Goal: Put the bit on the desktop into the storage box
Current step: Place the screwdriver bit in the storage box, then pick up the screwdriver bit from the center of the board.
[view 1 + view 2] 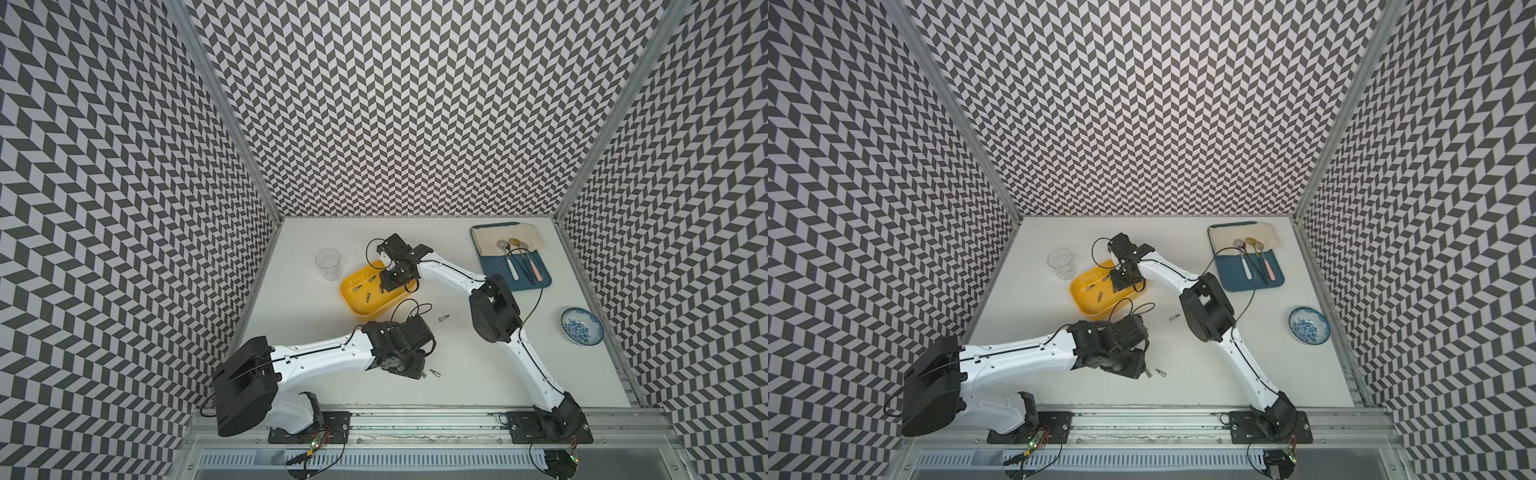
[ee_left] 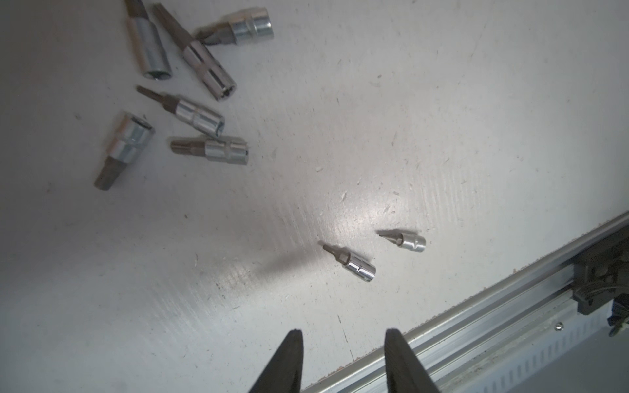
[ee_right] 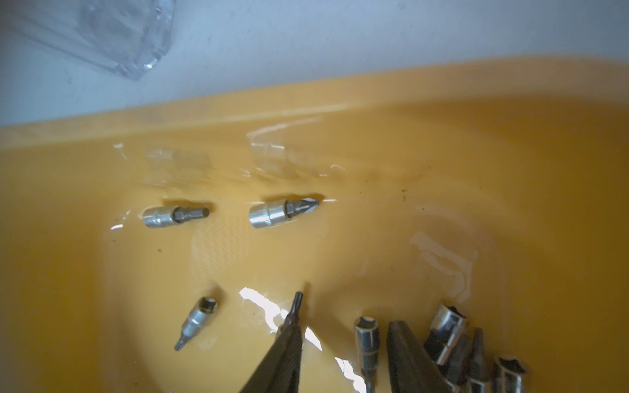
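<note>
Yellow storage box (image 1: 353, 305) holding at least seven socket bits (image 3: 282, 212). The right gripper (image 3: 343, 325) hangs inside it, jaws parted, clamping nothing; one bit lies between its fingers. On the white desktop (image 1: 478, 374), the left wrist view shows eight more: a cluster of six (image 2: 200, 117) and a pair (image 2: 357, 263) just beyond the left gripper (image 2: 343, 335), which is released and empty.
</note>
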